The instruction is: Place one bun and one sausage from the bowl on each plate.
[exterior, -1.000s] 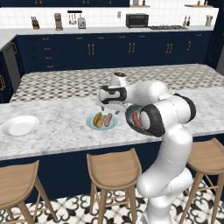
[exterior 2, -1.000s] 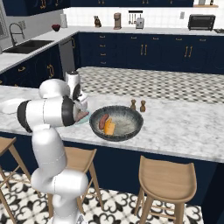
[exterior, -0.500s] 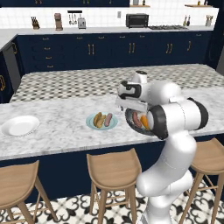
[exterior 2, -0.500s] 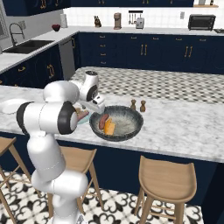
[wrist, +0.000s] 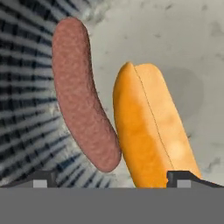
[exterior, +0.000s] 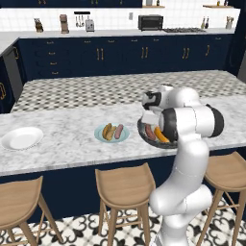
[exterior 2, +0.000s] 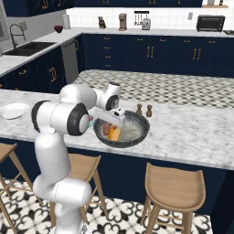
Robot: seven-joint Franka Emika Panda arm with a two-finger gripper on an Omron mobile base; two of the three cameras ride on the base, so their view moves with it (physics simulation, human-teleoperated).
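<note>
The dark grey bowl sits on the near marble counter and holds one sausage and one orange bun side by side. My gripper hangs open just above them, pointing down into the bowl with nothing between its fingers. To the left of the bowl, the light blue plate carries a bun and a sausage. Farther left, the white plate lies bare.
Two small shakers stand just behind the bowl. Wooden stools line the counter's near side. A patterned tile floor lies behind the marble one.
The arm has swung right, from over the light blue plate to over the bowl. The gripper stays open and empty.
</note>
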